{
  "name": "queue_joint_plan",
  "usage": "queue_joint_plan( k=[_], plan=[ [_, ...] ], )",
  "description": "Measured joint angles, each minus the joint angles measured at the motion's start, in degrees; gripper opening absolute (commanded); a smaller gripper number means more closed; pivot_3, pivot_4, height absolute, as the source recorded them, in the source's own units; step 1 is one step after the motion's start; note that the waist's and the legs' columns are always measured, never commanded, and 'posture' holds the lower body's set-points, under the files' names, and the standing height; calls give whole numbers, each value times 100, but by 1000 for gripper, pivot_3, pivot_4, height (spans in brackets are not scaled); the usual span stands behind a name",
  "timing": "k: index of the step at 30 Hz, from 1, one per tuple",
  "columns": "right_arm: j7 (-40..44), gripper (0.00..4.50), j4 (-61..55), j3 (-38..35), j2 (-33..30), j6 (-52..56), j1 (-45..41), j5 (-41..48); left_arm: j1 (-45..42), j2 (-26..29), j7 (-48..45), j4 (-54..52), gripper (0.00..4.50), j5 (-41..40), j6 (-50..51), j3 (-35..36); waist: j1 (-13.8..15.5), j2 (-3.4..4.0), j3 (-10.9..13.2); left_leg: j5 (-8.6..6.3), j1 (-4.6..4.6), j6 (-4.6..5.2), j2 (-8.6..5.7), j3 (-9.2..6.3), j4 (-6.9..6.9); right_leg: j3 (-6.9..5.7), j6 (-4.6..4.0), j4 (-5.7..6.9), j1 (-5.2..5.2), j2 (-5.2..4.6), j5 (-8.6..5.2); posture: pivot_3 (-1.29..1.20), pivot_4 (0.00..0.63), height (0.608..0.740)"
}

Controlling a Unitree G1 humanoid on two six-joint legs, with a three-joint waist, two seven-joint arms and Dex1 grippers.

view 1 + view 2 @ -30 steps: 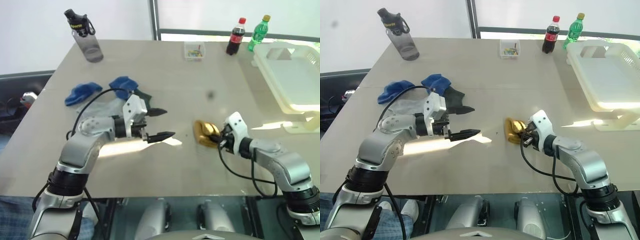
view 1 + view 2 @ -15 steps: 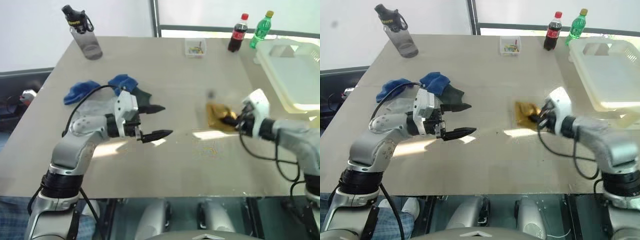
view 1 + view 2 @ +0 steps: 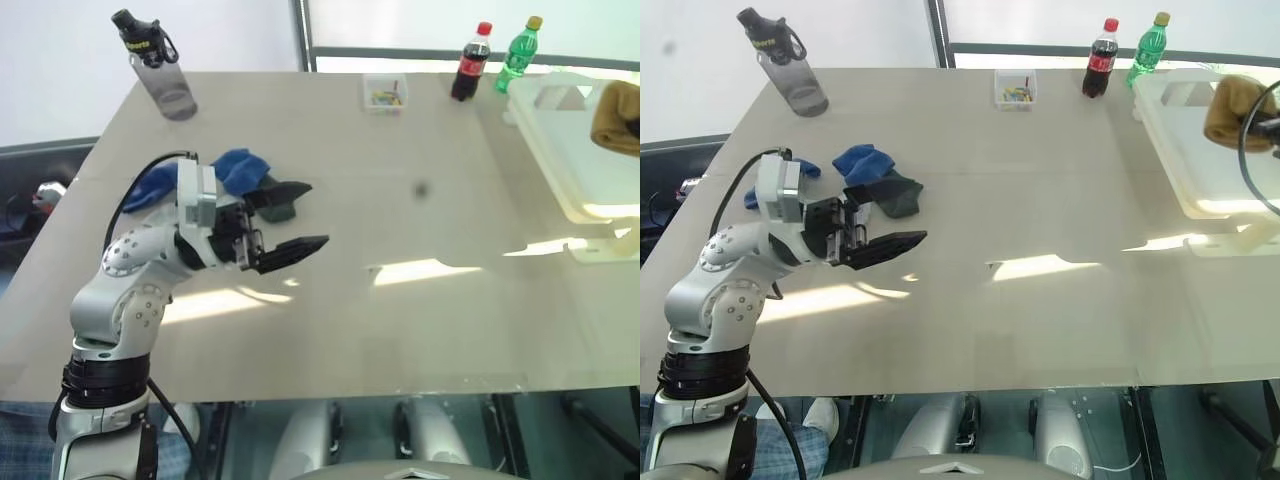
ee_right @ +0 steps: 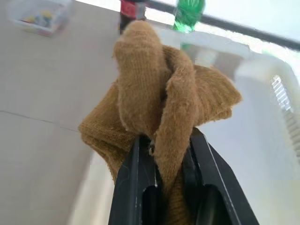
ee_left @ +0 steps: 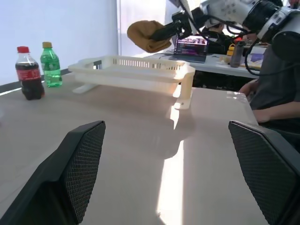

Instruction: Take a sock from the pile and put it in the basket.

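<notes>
The pile (image 3: 238, 172) of blue and dark socks lies on the table's left part, just behind my left gripper (image 3: 315, 213). That gripper hangs open over the table with nothing between its fingers. My right gripper (image 4: 164, 143) is shut on a mustard-yellow sock (image 4: 159, 93). The sock bunches above the fingers and hangs in the air over the white basket (image 3: 560, 150) at the right edge. The left wrist view also shows the sock (image 5: 149, 35) held above the basket (image 5: 136, 65).
A grey water bottle (image 3: 160, 70) stands at the back left. A small clear box (image 3: 385, 93), a cola bottle (image 3: 468, 65) and a green bottle (image 3: 520, 55) stand along the far edge. A seated person (image 5: 276, 79) is beyond the basket.
My right gripper lifted the mustard sock off the table's middle and carried it up and right to the basket. My left gripper rose slightly and stayed open.
</notes>
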Motion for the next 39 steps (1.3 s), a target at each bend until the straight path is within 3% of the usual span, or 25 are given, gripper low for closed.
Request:
queue_joint_plan(
  k=[1, 7, 18, 22, 23, 25, 26, 28, 31, 35, 39],
  plan=[
    [84, 1680, 791, 133, 32, -275, -316, -257, 22, 1, -8, -1, 4500, 7, -39, 2, -13, 2, 1, 0, 1, 0, 1, 3, 0, 3, 0, 0, 0, 3, 0, 0, 150, 740],
    [161, 4160, 2196, 595, 130, -1510, -460, -1162, 160, 2, -4, -2, 4500, 44, -78, 3, -23, 6, 4, 0, -1, -1, 3, 11, 2, 11, 1, 5, -7, 4, 0, 0, 150, 740],
    [463, 4160, 2401, 601, -52, -2911, -497, -1805, 361, 79, -22, -2, 4500, 95, -94, 4, -18, 18, 10, 2, 0, -4, 4, 9, 5, 10, 1, 6, -8, 5, 0, 0, 150, 740],
    [1633, 4160, 1597, 154, -43, -2941, -234, -1127, 518, 199, 22, -20, 4500, 125, -88, 26, -34, 30, 15, 2, 3, -4, 11, 9, 5, 12, 1, 9, -8, 7, 1, 0, 150, 740],
    [2133, 4160, 416, -211, 44, -2779, 451, -527, 671, 296, 141, -73, 4500, 236, -85, 70, -25, 24, 11, 1, 3, -5, 26, 0, 7, 5, 1, 7, 0, 16, 1, 0, 150, 740],
    [2300, 4160, -121, -333, 132, -2575, 840, -266, 745, 312, 213, -78, 4500, 298, -82, 95, -15, 24, 11, 2, 4, -5, 26, 1, 10, 5, 1, 9, 0, 15, 1, 0, 150, 740],
    [2364, 4160, -1280, -677, 210, -2235, 1871, 148, 889, 337, 302, -163, 4500, 337, -99, 174, 43, 8, 1, 2, -1, -6, 30, -20, 9, -13, -1, 6, 7, 16, 0, 0, 150, 740],
    [2424, 4160, -2050, -778, 411, -1962, 2555, 466, 1057, 374, 376, -175, 4500, 357, -93, 275, 60, 3, -1, 0, 4, -7, 35, -21, 14, -13, -1, 5, 13, 18, 0, 0, 150, 740],
    [2410, 4160, -4169, -1029, 1013, -1165, 4457, 1437, 1750, 449, 666, -599, 4500, 370, -25, 627, 144, 39, 14, 0, 9, -2, 12, -13, 20, 0, 10, 10, 16, -5, 6, 0, 150, 740],
    [2417, 4160, -5418, -1405, 1048, -736, 5364, 2115, 2358, 471, 852, -980, 4500, 312, 66, 1001, 145, 33, 11, 0, 24, -2, 10, -19, 23, -3, 14, 10, 33, -10, 10, 0, 150, 740],
    [2492, 4160, -5852, -1670, 1034, -624, 6011, 2397, 2830, 489, 945, -1289, 4500, 208, 73, 1399, 139, 24, 6, -1, 56, -3, 11, -22, 20, -3, 12, 8, 65, -13, 10, 0, 150, 740]
  ],
)
